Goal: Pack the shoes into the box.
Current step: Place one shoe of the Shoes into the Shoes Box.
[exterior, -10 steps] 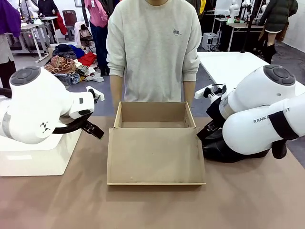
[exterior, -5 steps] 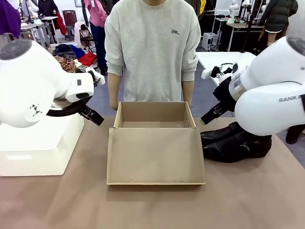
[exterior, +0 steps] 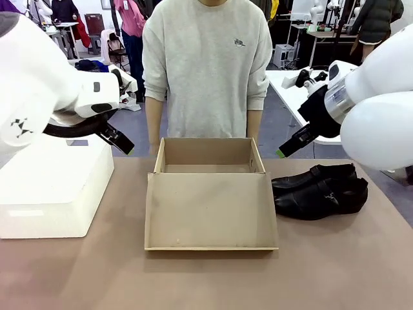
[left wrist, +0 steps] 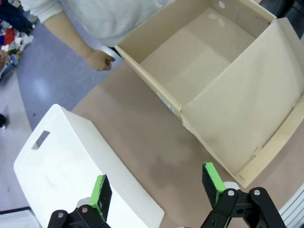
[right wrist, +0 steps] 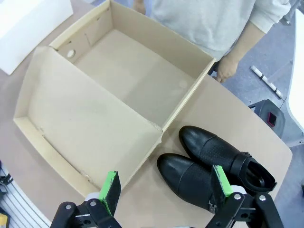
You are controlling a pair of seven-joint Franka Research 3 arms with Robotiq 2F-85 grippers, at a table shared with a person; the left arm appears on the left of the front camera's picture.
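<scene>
Both claws open and empty; shoes on the table outside the open box.

The left claw (left wrist: 156, 185) hangs with its jaws spread wide. The white bin (left wrist: 71, 166) lies under one of its fingers, and the corner of the box (left wrist: 247, 104) lies under the other. The right claw (right wrist: 166, 183) is also wide open and holds nothing. The shoes (right wrist: 209, 164) lie side by side on the table (right wrist: 199, 114) right below and ahead of it, just beside the box, whose inside shows bare cardboard. A person's hand (right wrist: 227, 69) hangs beyond the box's far wall.
</scene>
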